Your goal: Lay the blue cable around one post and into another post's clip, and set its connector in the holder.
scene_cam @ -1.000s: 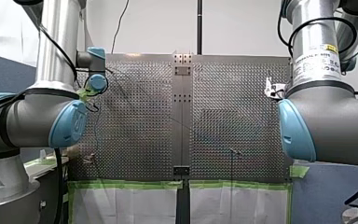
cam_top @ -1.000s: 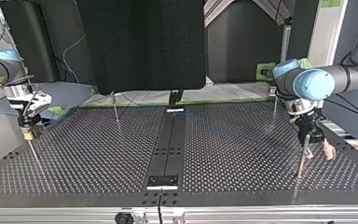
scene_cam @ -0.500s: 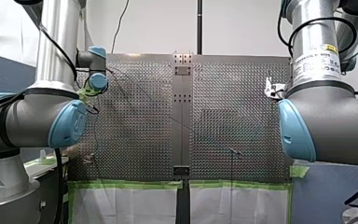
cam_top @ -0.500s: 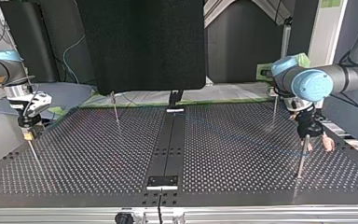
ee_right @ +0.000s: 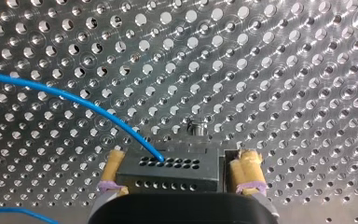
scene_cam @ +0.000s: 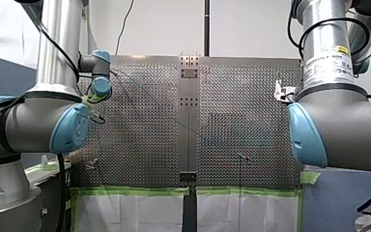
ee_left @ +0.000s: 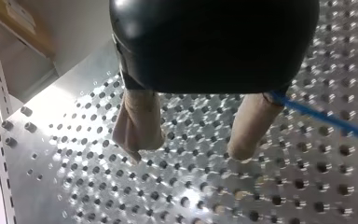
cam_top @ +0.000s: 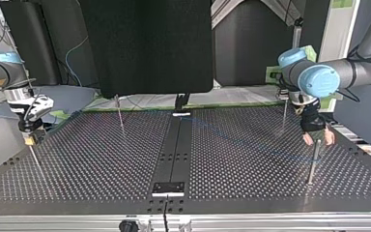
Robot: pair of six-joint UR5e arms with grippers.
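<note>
My right gripper (ee_right: 182, 159) is clamped on the black connector (ee_right: 168, 175), with its yellow pads (ee_right: 114, 163) pressed against the block's two ends. The blue cable (ee_right: 74, 95) leaves the connector's face and curves away over the perforated table (ee_right: 284, 70). A small post tip (ee_right: 196, 127) stands just ahead of the connector. In the top view my right gripper (cam_top: 29, 138) hangs at the table's left edge, just above a thin post (cam_top: 35, 157). My left gripper (ee_left: 189, 149) is spread wide with nothing between its beige pads (ee_left: 137, 126). The blue cable (ee_left: 326, 119) runs past the outer side of one finger, though I cannot tell whether it touches. In the top view my left gripper (cam_top: 319, 140) hovers at the right, at the top of a tall post (cam_top: 313, 164). The blue cable (cam_top: 251, 142) stretches faintly from the far centre towards that post.
</note>
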